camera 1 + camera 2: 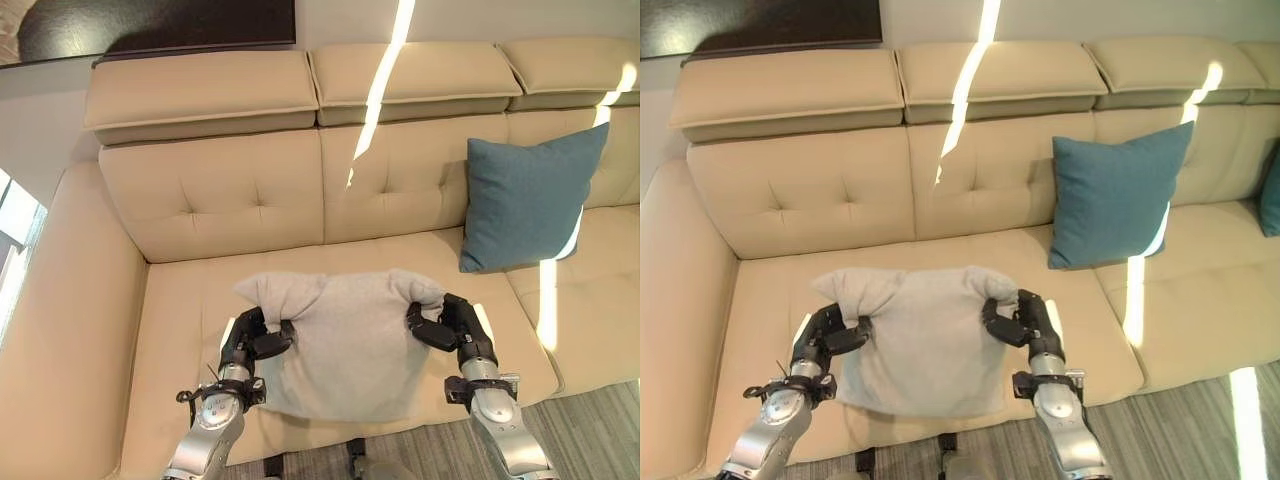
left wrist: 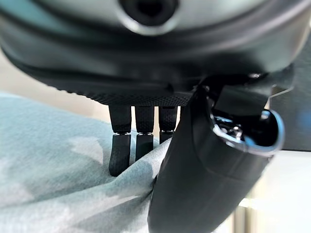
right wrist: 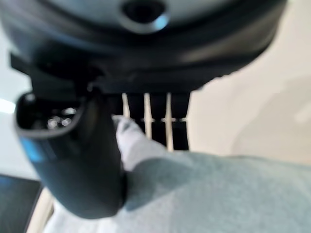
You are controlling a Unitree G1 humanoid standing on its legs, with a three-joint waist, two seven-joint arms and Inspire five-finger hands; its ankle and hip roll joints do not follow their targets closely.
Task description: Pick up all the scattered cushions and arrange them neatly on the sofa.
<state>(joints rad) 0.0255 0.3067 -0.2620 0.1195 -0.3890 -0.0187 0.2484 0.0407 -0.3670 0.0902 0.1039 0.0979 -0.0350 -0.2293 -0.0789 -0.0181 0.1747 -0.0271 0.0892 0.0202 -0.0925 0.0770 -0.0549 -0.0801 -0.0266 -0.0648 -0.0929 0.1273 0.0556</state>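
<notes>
A grey cushion [image 1: 345,345] is being held over the front part of the seat of a cream sofa [image 1: 210,195], between the two hands. The cushion's left edge is being gripped by the left hand [image 1: 252,340], with thumb and fingers curled around a bunched upper corner; in the left wrist view the fingers [image 2: 138,145] are being pressed into the grey fabric with the thumb closing beside them. The right edge is being pinched by the right hand [image 1: 452,325] in the same manner, and in the right wrist view the cloth is being clamped between the thumb [image 3: 82,160] and the row of fingers behind it. Both upper corners of the cushion are being puckered upward by the grips, while the lower edge is hanging toward the seat's front edge; whether it is being rested on the seat or is just clear of it cannot be told. A blue cushion [image 1: 530,200] is being propped upright against the backrest on the robot's right, well apart from the grey one. Narrow streaks of sunlight [image 1: 385,75] are being cast across the backrest and seat. A strip of grey floor [image 1: 590,420] is being seen at the lower right.
</notes>
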